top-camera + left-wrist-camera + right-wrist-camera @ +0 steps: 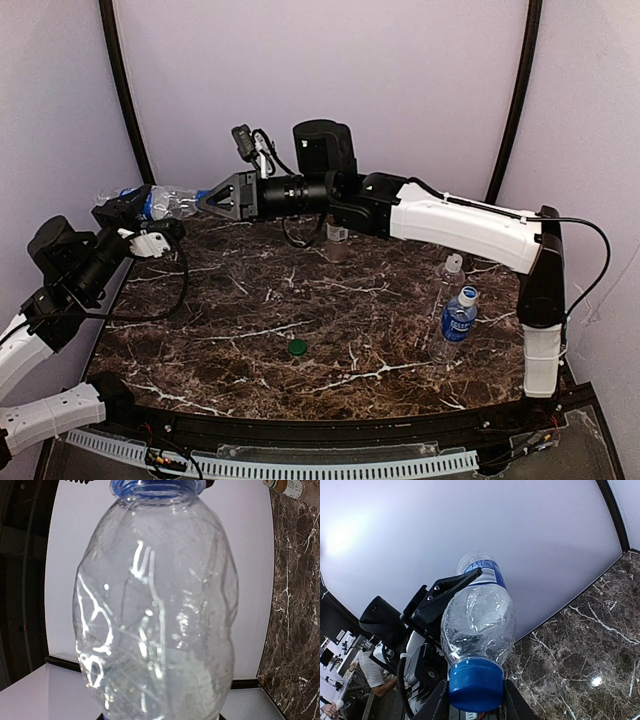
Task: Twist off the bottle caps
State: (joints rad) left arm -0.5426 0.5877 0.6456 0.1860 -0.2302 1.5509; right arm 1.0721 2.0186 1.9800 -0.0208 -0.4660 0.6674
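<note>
My left gripper (140,212) is shut on the clear Pepsi-label bottle (168,201) and holds it level above the table's far left corner. The bottle fills the left wrist view (155,615) and hides my left fingers there. My right gripper (207,198) is part open around its dark blue cap (476,684), a finger on each side, with the bottle (479,617) pointing away. The green cap (297,347) lies loose on the table. The brown-filled bottle (338,240) stands behind my right arm. The plain clear bottle (452,272) and the blue-label bottle (458,322) stand capped at the right.
The dark marble table (250,300) ends at a black front rim. Lilac walls with black poles close in the back and sides. My right arm stretches across the back of the table from the right.
</note>
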